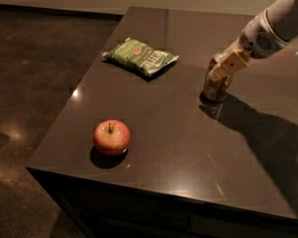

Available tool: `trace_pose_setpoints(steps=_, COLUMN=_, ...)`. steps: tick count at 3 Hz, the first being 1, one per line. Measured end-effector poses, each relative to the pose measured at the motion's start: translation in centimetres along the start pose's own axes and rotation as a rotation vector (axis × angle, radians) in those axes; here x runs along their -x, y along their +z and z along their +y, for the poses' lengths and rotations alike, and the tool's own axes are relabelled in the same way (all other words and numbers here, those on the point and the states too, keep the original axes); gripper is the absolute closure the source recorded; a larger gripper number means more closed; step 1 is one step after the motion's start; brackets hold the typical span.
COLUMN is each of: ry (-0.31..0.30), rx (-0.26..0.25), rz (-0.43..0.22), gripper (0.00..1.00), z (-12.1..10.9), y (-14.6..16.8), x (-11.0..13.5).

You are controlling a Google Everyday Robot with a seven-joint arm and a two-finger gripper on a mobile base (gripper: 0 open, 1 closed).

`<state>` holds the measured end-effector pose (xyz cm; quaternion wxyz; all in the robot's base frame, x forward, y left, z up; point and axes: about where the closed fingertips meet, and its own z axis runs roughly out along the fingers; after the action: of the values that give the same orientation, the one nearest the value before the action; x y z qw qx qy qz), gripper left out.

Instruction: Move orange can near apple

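The orange can [216, 87] stands upright on the dark table [179, 133], right of centre. My gripper [227, 66] reaches in from the upper right and sits at the can's top, covering its upper part. The apple [111, 137], red and yellow with a short dark stem, rests near the table's front left corner. It is well apart from the can, to the can's lower left.
A flat green chip bag [141, 57] lies at the back left of the table. The table's left and front edges drop off to a dark floor [25, 83]. My arm casts a broad shadow [268, 133] over the right side of the table.
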<state>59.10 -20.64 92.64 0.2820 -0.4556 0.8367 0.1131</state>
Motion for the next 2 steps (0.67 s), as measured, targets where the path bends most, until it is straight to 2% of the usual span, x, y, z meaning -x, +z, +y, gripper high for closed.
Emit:
trace_pose_setpoints(steps=1, ry=-0.042, rx=0.038, rz=-0.029, gripper=0.65, z=2.3, y=-0.8, x=1.1)
trace_pose_setpoints(steps=2, ry=-0.103, rx=0.08, rz=-0.043, gripper=0.88, z=5.6, y=-2.2, x=2.0)
